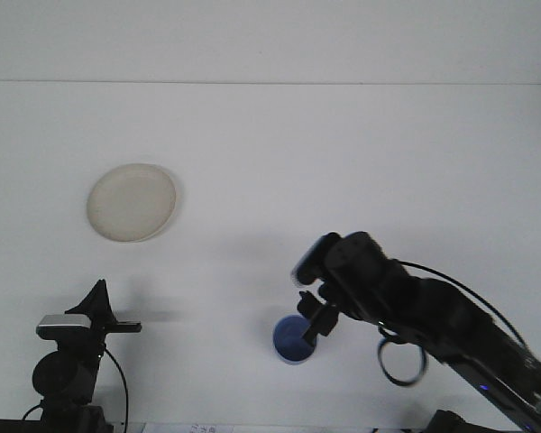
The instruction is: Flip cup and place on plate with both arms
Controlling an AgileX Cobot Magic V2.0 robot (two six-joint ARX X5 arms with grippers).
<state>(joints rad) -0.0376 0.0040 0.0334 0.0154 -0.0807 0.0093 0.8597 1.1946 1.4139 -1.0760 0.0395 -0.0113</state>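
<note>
The right gripper (308, 327) reaches down onto the right rim of the blue cup (290, 341), its dark fingers closed on that rim. The cup stands mouth-up on the white table (343, 162), just left of and below the gripper's wrist. The left gripper (104, 311) sits low at the near left; whether it is open cannot be told. The cream plate (132, 202) lies well apart, far left.

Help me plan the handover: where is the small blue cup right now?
In the front view, the small blue cup stands opening-up near the table's front edge, right of centre, with the right gripper at its rim, far from the round white plate.
</note>
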